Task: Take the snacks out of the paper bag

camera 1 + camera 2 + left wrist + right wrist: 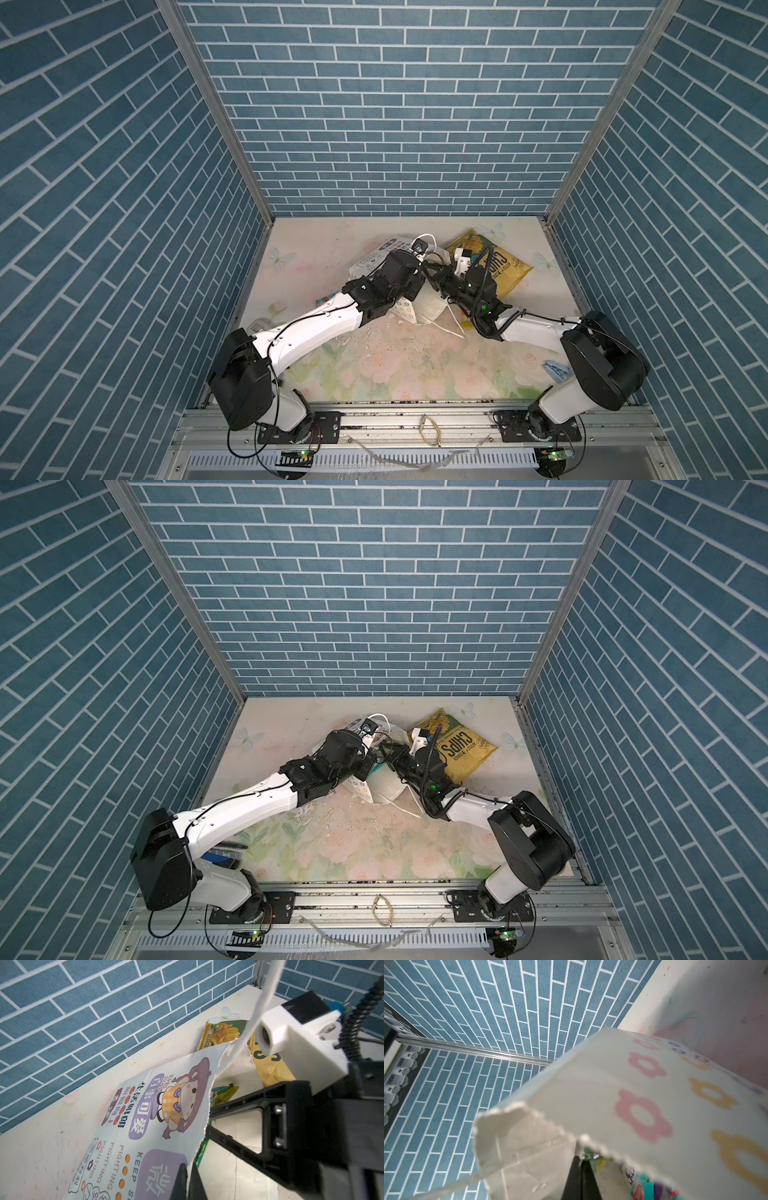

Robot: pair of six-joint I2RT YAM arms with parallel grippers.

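The torn paper bag [368,266] lies on the table [415,365], with the left jaws pinched shut on its ragged edge and the right jaws shut inside its mouth. Candy pouches [648,1186] sit inside, and the CHIPS bag [509,270] lies beside it.

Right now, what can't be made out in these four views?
Pouches left in the paper bag: right wrist view shows scraps; the torn wall covers the rest.
What the right gripper pinches: blurred in right wrist view.
Chips bag: right arm covers part in both top views.
Small blue object: too small in a top view.
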